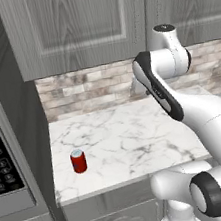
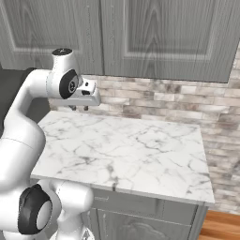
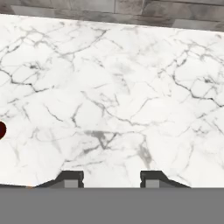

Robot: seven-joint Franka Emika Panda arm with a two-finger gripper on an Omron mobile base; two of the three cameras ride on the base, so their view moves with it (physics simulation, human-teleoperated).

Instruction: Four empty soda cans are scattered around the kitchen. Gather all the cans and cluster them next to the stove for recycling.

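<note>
A red soda can (image 1: 78,161) stands upright near the front left corner of the white marble desk (image 1: 132,139). The gripper (image 2: 78,108) hangs above the desk's back edge, open and holding nothing, well apart from the can.

No text can be read: the red soda can (image 1: 78,161) bears no legible label, and the microwave keypad (image 1: 0,165) markings are too small

Most of the marble counter (image 1: 131,129) lies bare; one can (image 1: 78,161) stands lower left, cabinets (image 1: 78,21) overhang the top, microwave (image 1: 0,150) walls the left edge.
</note>
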